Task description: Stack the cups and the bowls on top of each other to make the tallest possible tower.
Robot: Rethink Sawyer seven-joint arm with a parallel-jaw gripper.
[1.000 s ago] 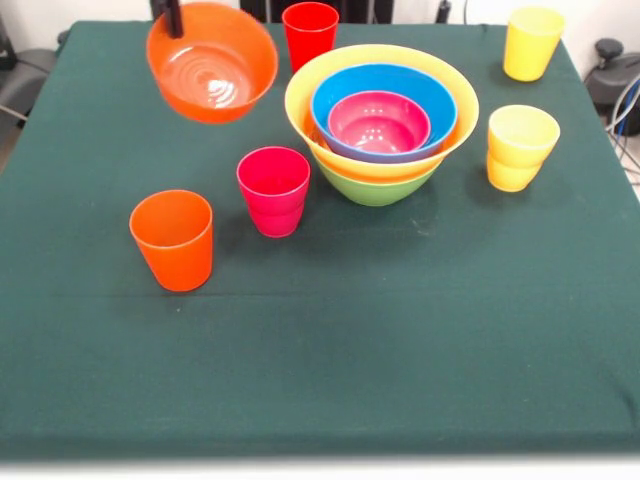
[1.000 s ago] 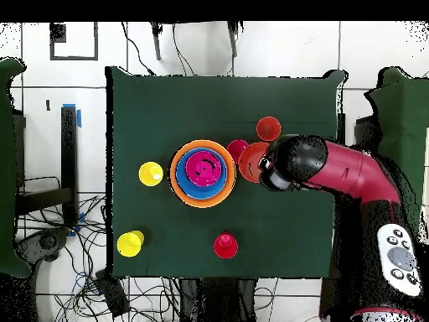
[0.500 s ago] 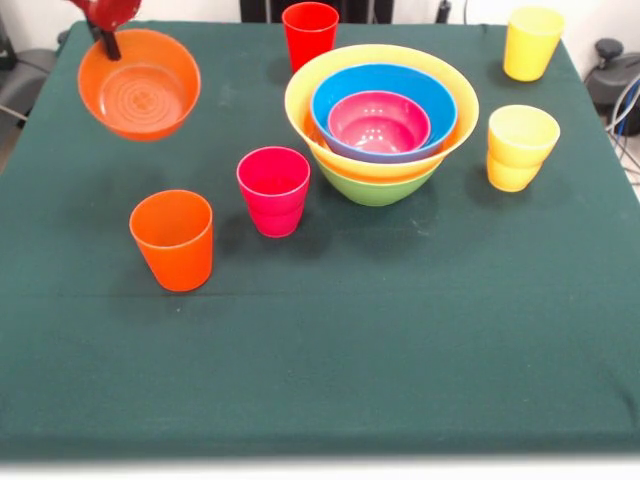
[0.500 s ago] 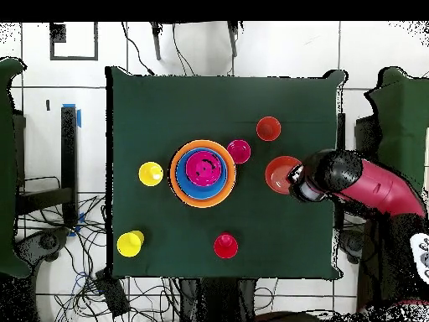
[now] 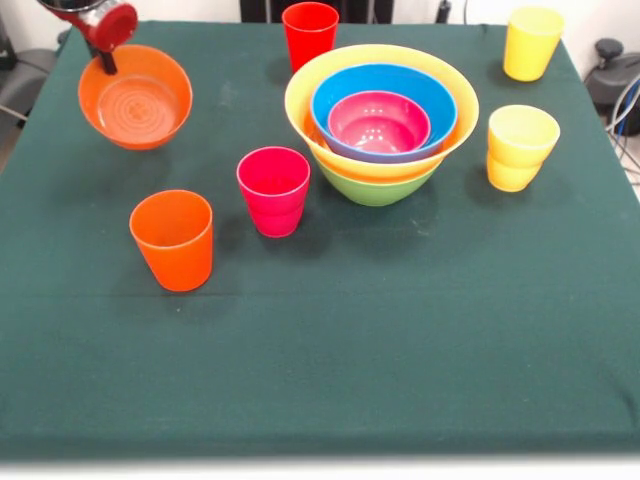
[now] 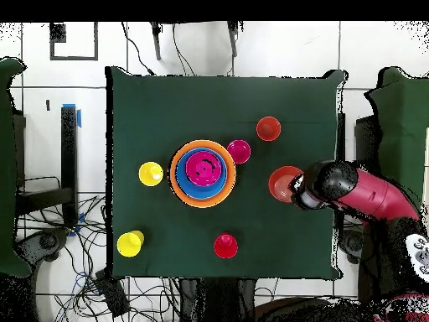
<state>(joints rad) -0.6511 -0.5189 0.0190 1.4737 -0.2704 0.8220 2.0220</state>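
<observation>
Now end effector [image 5: 104,62] grips orange bowl [image 5: 136,98] rim.

A robotics lab or test room is being shown. A table [image 6: 167,101] draped in dark green cloth is being used as a staged work surface, and it is standing on a floor of pale tiles [image 6: 276,50] crossed by dark grid lines. Loose black cables [image 6: 59,251] are lying tangled on the floor beside the table's edge, and a square outline in black tape [image 6: 74,40] is marked on the tiles off one corner of the table. A red and black robot arm [image 6: 364,193] is being reached in over the table's side. Dark chairs or stands [image 5: 20,80] are being kept around the table.
</observation>
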